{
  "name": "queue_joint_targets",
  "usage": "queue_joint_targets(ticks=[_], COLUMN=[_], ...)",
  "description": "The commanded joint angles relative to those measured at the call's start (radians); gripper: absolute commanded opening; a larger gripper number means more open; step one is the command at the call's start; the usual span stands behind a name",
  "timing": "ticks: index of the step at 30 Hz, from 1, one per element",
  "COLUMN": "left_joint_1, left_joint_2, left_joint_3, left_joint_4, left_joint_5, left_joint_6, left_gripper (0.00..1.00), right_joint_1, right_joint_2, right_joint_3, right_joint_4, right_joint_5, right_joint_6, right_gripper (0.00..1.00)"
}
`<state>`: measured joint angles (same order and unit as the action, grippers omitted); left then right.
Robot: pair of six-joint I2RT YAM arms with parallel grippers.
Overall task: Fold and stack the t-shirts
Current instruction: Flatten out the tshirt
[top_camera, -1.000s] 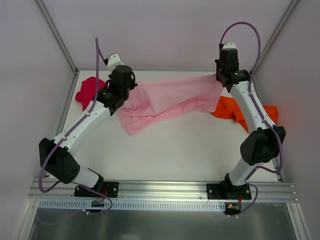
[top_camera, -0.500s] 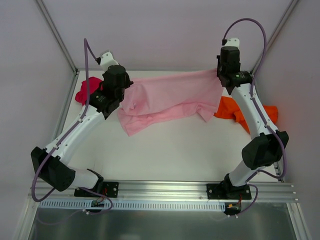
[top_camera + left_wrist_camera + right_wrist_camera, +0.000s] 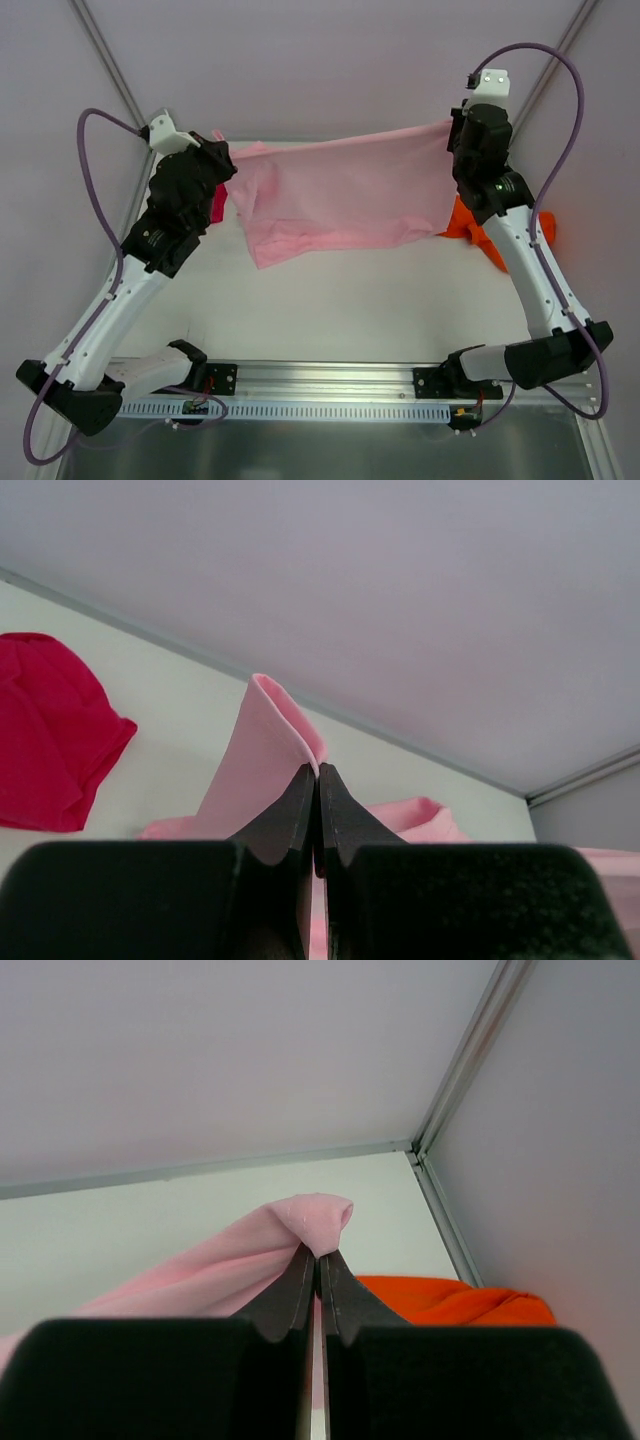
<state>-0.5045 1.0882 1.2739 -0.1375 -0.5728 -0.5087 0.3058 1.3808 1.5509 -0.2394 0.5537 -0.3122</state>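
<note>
The light pink t-shirt (image 3: 340, 195) hangs stretched between both grippers above the table's far half, its lower edge trailing toward the table. My left gripper (image 3: 222, 160) is shut on its left corner (image 3: 265, 740). My right gripper (image 3: 455, 130) is shut on its right corner (image 3: 310, 1218). The crimson-magenta red t-shirt (image 3: 45, 730) lies crumpled at the far left, mostly hidden behind the left arm in the top view (image 3: 216, 205). The bright orange t-shirt (image 3: 470, 225) lies crumpled at the far right behind the right arm; it also shows in the right wrist view (image 3: 450, 1302).
The white table (image 3: 350, 300) is boxed by grey walls at the back and both sides, with metal frame posts (image 3: 470, 1055) in the corners. An aluminium rail (image 3: 330, 380) carries both arm bases along the near edge.
Both grippers have risen and moved apart, left to the left and right to the right. The pink t-shirt has been lifted off the table and spread out wide between them.
</note>
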Motion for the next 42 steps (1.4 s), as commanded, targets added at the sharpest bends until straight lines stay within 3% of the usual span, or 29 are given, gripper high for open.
queue_joint_targets(ticks=[1,8,16,25,32,42], left_joint_1=[0.009,0.009,0.009,0.007,0.007,0.004], left_joint_2=[-0.069,-0.165,-0.261,-0.232,-0.191,-0.286], left_joint_3=[-0.020,-0.097,-0.160,-0.185,-0.225,-0.180], left_joint_4=[0.041,0.081,0.108,0.124,0.194,0.151], left_joint_5=[-0.050,-0.030,0.020,-0.018,-0.030,0.129], left_joint_6=[0.039,0.036,0.044,0.045,0.068,0.065], left_gripper=[0.00,0.00,0.00,0.00,0.00,0.00], right_joint_1=[0.001,0.032,0.038,0.047,0.047,0.065], right_joint_2=[-0.091,-0.180,-0.238,-0.201,-0.189,-0.278], right_joint_3=[0.014,-0.042,-0.098,-0.075,-0.129,-0.123], right_joint_4=[0.088,0.123,0.132,0.074,0.127,0.075], right_joint_5=[0.095,0.135,0.080,0.038,-0.003,-0.054], right_joint_6=[-0.059,-0.114,-0.077,-0.082,-0.070,-0.048], right_gripper=[0.01,0.01,0.01,0.01,0.01,0.01])
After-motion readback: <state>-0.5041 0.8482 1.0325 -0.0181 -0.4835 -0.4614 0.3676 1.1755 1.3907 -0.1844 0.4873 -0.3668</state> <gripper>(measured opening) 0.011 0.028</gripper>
